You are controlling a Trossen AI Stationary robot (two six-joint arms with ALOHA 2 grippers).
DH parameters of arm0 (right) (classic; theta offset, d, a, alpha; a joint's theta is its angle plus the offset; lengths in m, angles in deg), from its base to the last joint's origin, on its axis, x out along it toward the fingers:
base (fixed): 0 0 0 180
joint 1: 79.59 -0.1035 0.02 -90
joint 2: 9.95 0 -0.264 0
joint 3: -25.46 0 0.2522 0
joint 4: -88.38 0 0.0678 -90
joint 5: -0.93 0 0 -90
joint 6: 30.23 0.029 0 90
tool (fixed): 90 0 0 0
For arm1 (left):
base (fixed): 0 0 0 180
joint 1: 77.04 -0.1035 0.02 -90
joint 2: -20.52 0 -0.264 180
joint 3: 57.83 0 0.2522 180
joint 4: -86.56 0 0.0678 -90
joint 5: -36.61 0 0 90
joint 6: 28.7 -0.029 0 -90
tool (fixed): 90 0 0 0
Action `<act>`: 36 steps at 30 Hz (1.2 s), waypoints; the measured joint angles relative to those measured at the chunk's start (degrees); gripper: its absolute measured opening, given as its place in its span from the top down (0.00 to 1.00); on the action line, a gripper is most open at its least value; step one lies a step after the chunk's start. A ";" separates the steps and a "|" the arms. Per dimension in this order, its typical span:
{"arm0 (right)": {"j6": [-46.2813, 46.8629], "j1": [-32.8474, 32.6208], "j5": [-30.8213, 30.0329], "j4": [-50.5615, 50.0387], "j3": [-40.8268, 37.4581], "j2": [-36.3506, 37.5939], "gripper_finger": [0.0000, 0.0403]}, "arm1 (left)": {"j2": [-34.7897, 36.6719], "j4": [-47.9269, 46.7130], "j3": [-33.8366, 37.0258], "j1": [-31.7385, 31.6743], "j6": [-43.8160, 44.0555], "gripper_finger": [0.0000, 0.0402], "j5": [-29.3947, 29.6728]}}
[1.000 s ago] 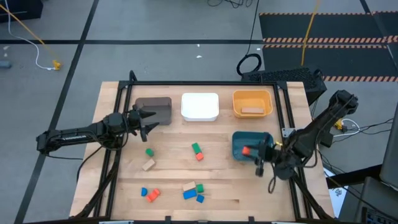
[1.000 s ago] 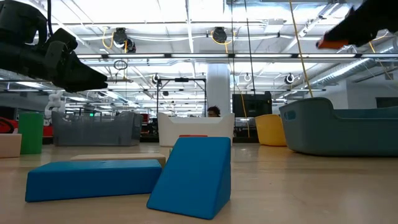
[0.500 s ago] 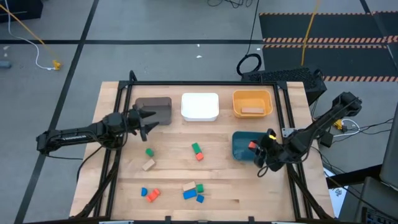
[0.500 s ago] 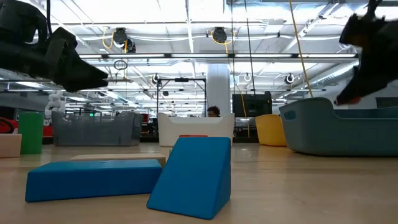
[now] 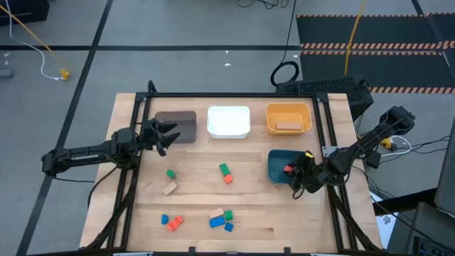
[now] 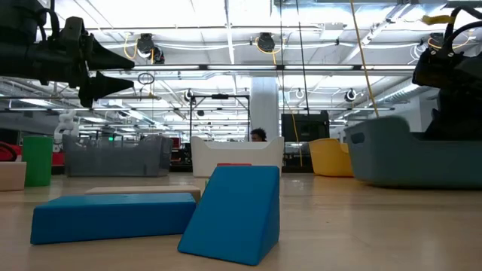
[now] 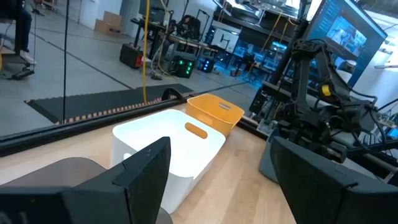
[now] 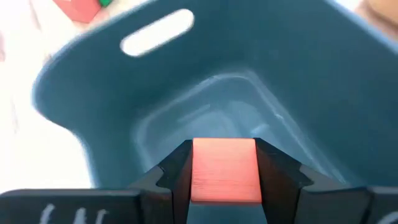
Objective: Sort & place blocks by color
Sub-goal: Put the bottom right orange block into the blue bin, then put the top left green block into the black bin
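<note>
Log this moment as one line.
right hand: shut on red-orange wooden block, over teal plastic bin | left hand: open, by brown bin

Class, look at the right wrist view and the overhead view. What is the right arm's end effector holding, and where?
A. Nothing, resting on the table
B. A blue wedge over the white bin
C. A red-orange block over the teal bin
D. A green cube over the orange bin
C: the right end effector grips a red-orange block between its fingers, above the open teal plastic bin.
</note>
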 joint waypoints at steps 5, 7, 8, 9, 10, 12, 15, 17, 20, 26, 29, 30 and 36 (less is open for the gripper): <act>-0.42 1.18 -0.06 0.82 -0.08 0.04 0.68 | 0.00 -0.03 -0.01 0.00 -0.45 0.32 0.48; -0.48 1.62 -0.06 0.92 -0.08 0.04 0.68 | 0.00 -0.05 0.01 0.00 -0.44 0.32 1.27; -0.56 1.86 -0.06 1.27 -0.09 0.04 0.67 | 0.00 -0.09 0.01 0.00 -0.46 0.32 1.62; -0.66 2.05 -0.06 1.82 -0.10 0.04 0.67 | 0.00 -0.09 0.01 0.00 -0.48 0.32 1.70; -0.84 2.23 -0.05 2.41 -0.10 0.04 0.66 | 0.00 -0.09 -0.01 0.00 -0.44 0.32 1.70; -1.39 2.57 -0.04 3.67 -0.10 0.04 0.64 | -0.01 -0.10 0.01 0.00 -0.27 0.32 1.70; -2.47 3.04 -0.07 5.14 -0.10 0.04 0.59 | 0.00 -0.06 0.01 0.00 -0.07 0.32 1.70; -2.51 3.43 -0.06 5.35 -0.10 0.04 0.56 | -0.02 0.59 0.00 0.00 0.34 0.32 1.70; -2.51 3.99 -0.06 5.53 -0.10 0.04 0.52 | -0.02 2.32 -0.01 0.00 3.23 0.32 1.65; -4.22 5.02 0.03 7.08 -0.10 0.28 0.48 | 0.00 3.45 0.00 0.00 6.07 0.32 1.45; -4.22 5.45 0.05 7.03 -0.10 1.37 0.47 | -0.02 3.14 -0.01 0.00 6.06 0.32 1.76; -4.22 5.56 0.07 7.05 -0.10 1.96 0.47 | 0.00 3.23 0.01 0.00 6.01 0.32 1.92; -6.89 5.63 0.04 7.18 -0.10 6.69 0.47 | 0.00 7.42 0.01 0.00 8.74 0.32 5.48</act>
